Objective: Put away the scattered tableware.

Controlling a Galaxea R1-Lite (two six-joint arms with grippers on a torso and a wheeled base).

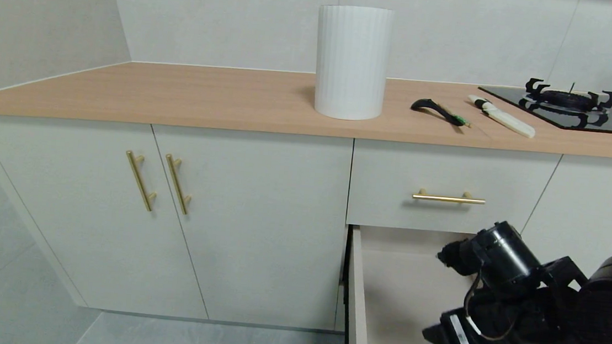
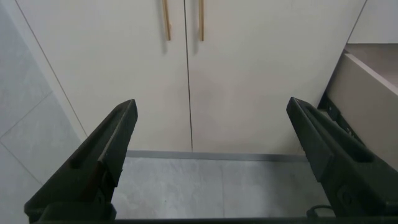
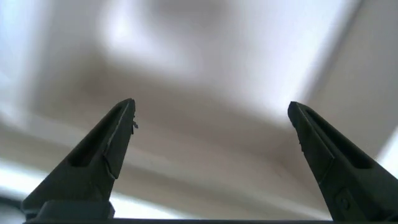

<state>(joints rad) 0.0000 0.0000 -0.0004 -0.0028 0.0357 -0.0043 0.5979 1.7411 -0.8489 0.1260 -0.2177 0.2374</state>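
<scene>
Wood counter (image 1: 180, 94) along grey wall: white ribbed canister (image 1: 352, 62) mid, then black spoon (image 1: 438, 111), white knife (image 1: 502, 116), stove (image 1: 572, 106) far rt. Left gripper (image 2: 210, 102) fingers spread wide, empty, facing cabinet doors (image 2: 249, 62). Right gripper (image 3: 210, 106) spread wide, empty, over pulled-out drawer (image 1: 400, 302).

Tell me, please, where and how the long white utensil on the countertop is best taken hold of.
Probably across its middle, from straight above. The white utensil lies flat and slantwise on the countertop, so only its narrow sides offer purchase; turn the right gripper so it closes across the width. The black utensil lies apart beside it, leaving room.
</scene>
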